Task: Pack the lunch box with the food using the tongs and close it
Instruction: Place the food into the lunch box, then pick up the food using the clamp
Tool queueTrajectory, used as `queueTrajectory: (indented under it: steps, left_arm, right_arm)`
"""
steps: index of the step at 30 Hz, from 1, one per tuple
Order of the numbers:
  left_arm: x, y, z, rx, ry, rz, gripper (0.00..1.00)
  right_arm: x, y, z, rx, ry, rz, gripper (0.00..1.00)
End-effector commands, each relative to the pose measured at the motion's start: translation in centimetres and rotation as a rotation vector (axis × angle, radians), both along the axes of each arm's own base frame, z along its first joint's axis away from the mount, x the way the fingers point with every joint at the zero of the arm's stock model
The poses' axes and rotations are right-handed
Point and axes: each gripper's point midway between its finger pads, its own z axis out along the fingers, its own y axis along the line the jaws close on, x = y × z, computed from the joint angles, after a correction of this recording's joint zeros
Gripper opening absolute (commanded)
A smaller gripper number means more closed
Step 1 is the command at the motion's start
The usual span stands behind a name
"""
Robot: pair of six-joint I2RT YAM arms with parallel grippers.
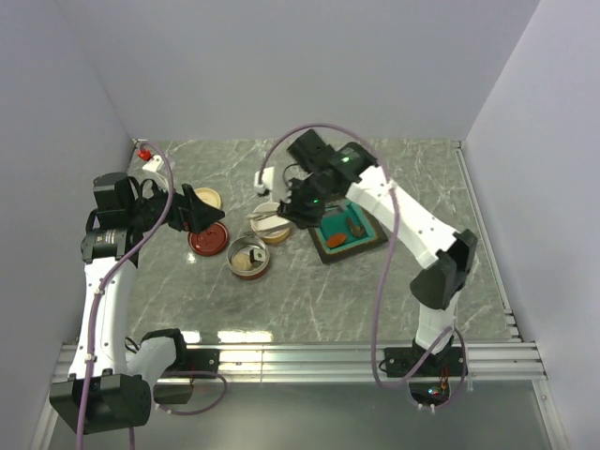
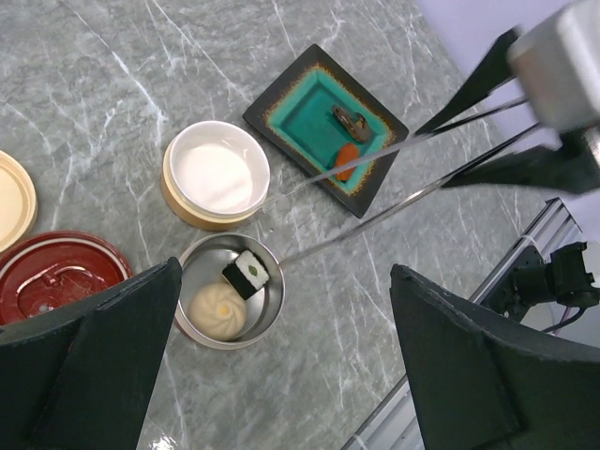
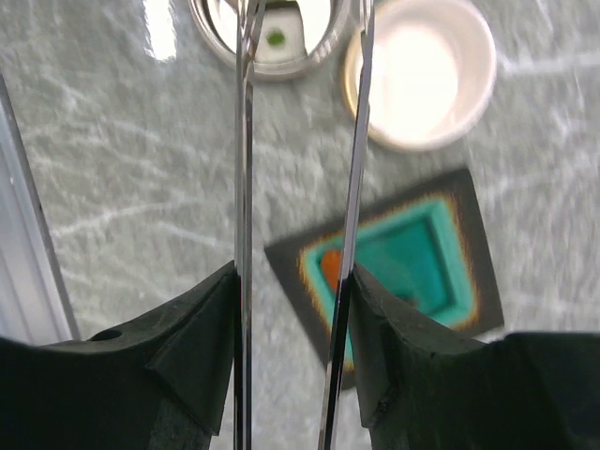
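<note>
1. Left end effector (image 1: 194, 214): you see it fully open, with nothing between its fingers (image 2: 89, 361). It hangs above the worktop (image 1: 309, 300), over the red lid (image 2: 52, 277) and next to the cream lid (image 2: 9, 199).

2. Right end effector (image 1: 300, 203): it is closed on the tongs (image 2: 412, 141). In the right wrist view each finger (image 3: 192, 352) presses against the outside of one tong arm. The two arms stand apart and run forward, side by side.

3. Tongs position: they reach from the right end effector across the near corner of the teal tray (image 2: 281, 101) toward the two round vessels. In the left wrist view one tip ends at the edge of the white-lined bowl (image 2: 216, 173). The other tip ends just beside the rim of the steel container (image 2: 274, 298).

4. Food:
   - The pale round piece (image 2: 217, 309) and the white cube (image 2: 247, 272) lie in the steel container, touching each other. The cube has a dark band and a green spot.
   - The orange-red oblong (image 2: 347, 157) and the dark brown lump (image 2: 349, 120) lie on the teal tray, near each other.

5. Layout: the steel container stands just beside the white-lined bowl. The teal tray lies to the right of both, and the red lid lies to their left.
</note>
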Motion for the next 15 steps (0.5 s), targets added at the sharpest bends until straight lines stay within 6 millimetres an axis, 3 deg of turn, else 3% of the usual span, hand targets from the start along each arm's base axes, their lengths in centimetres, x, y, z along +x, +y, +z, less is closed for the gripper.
queueTrajectory:
  steps: [1,8,9,13,15]
  left_arm:
    - [0.1,-0.1,2.0,0.011,-0.071,-0.023,0.99]
    - [0.1,0.1,2.3,0.013,-0.077,-0.007,0.99]
    - [0.1,0.1,2.3,0.014,-0.08,-0.007,0.99]
    - [0.1,-0.2,2.2,-0.004,-0.069,-0.016,0.99]
    - [0.2,-0.2,2.3,-0.011,-0.066,-0.016,0.98]
  right_arm:
    - [1.4,-3.6,3.4,0.067,-0.053,-0.124,0.53]
    - [3.5,-12.6,3.0,0.074,0.0,-0.403,0.51]
    - [2.8,-14.0,2.2,0.051,0.007,-0.426,0.51]
    - [3.0,-19.0,0.6,-0.011,-0.033,-0.569,0.49]
    - [2.5,-20.4,-0.2,-0.021,-0.032,-0.621,0.49]
